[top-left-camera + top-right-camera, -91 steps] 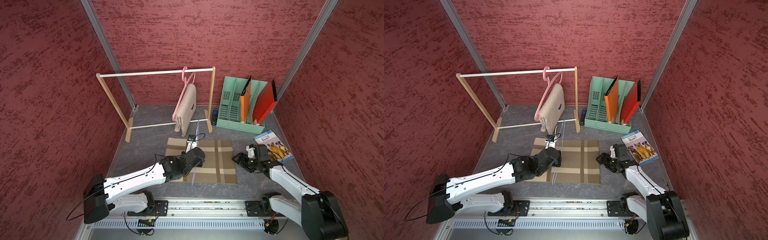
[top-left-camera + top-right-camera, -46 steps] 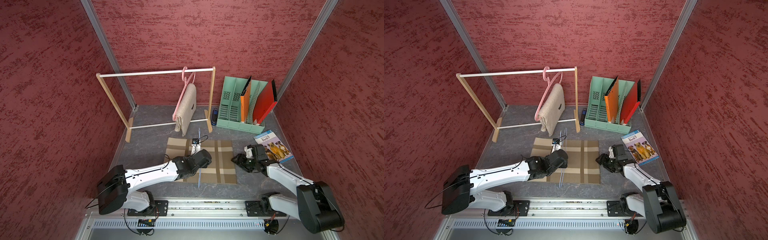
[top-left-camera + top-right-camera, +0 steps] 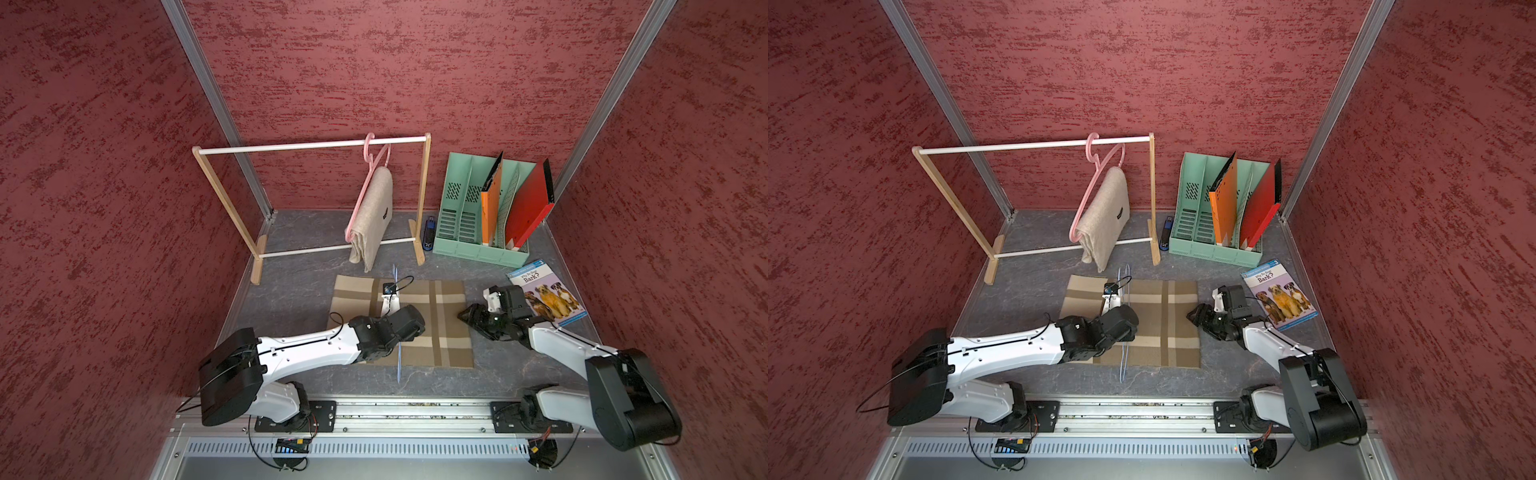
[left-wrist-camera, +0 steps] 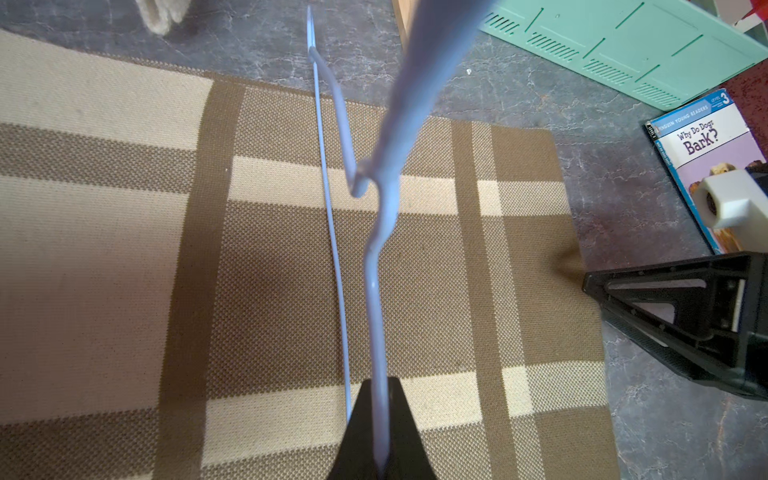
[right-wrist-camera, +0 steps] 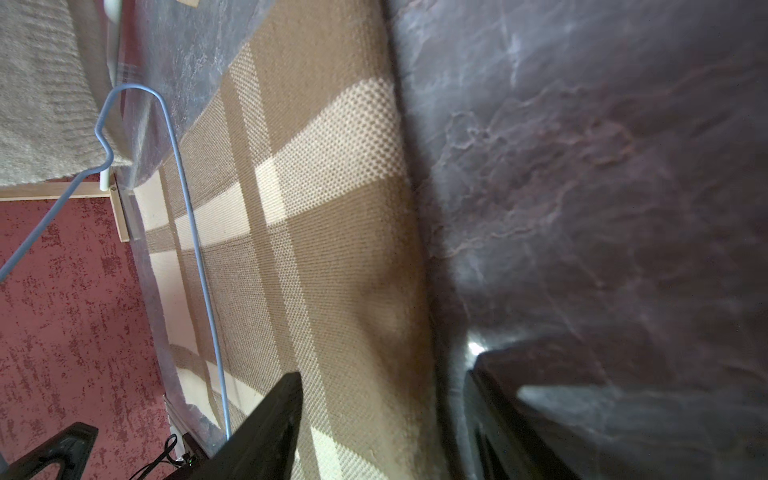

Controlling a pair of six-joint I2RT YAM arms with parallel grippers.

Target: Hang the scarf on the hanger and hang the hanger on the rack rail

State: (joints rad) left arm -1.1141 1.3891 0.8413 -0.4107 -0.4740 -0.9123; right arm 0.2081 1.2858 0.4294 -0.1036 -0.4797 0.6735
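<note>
Scarf [image 3: 446,332] first: your plaid one is lying flat in the middle of the worktop [image 3: 291,232], not on anything yet. Your left hand [image 4: 380,432] is pinched tight on the blue wire hanger [image 4: 374,291]. It holds the hanger on edge just above the cloth, running 12 to 6 o'clock. My guess is that's so the fabric can be fed over the thin bottom bar.

Your right hand [image 3: 471,319] sits low at the scarf's 3 o'clock edge with its fingers spread, one over the fabric and one over bare worktop. It looks lined up to nip that edge and pull it across.

The rack [image 3: 311,145] at 12 o'clock already carries a pink hanger [image 3: 376,156] with a beige scarf [image 3: 374,216]. I'd bet that's where yours ends up.
</note>
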